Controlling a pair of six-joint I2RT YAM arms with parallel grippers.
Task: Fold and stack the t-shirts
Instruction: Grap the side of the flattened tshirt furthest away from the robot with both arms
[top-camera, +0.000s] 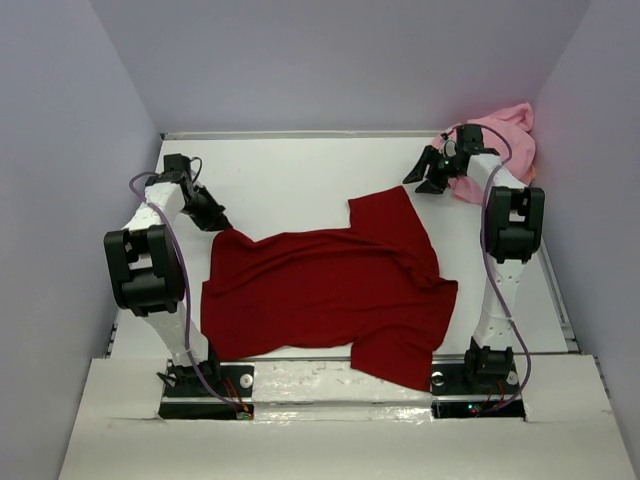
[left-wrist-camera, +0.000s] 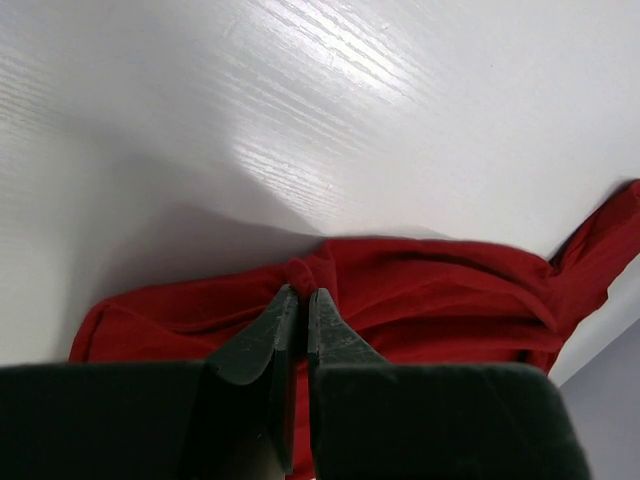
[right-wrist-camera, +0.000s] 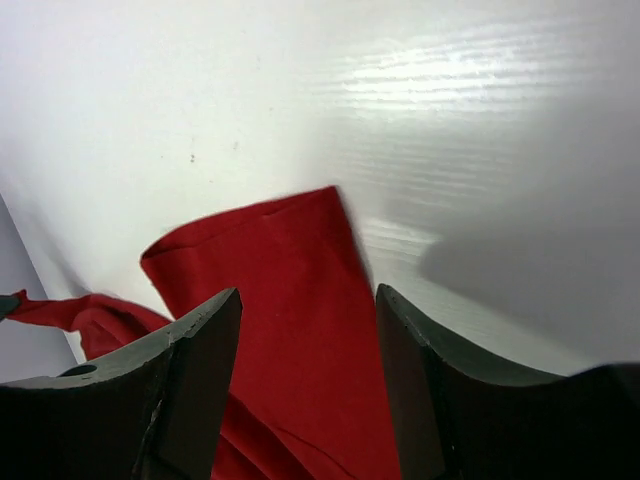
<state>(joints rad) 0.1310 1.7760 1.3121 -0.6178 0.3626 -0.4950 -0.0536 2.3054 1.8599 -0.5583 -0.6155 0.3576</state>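
A dark red short-sleeved t-shirt of soft cloth (top-camera: 330, 290) is spread across the middle of the white counter (top-camera: 300, 170), mostly flat but rumpled. Loose folds run across its body. One sleeve is stretched toward the far right, and a lower corner is draped at the near edge between the two arm bases. A light pink t-shirt of similar soft cloth (top-camera: 500, 135) is bunched into a crumpled heap in the far right corner of the counter, against the pale lavender walls (top-camera: 330, 60). It lies well apart from the red one.

The counter is seen in the wrist views to be smooth and glossy, with a faint wood-grain pattern and bright reflections.

The left fingers (top-camera: 212, 218) (left-wrist-camera: 285, 320), dark and wedge-shaped, are pressed nearly together on a small gathered fold at the far left edge of the red t-shirt. The cloth is pinched between their tips, and the counter is visible just beyond.

The right fingers (top-camera: 432, 182) (right-wrist-camera: 205, 340) are spread wide apart with nothing held between them. They are poised above the counter near the pink heap. The flat, squared end of the red sleeve is seen below and between them in the right wrist view; whether it is touched cannot be told.
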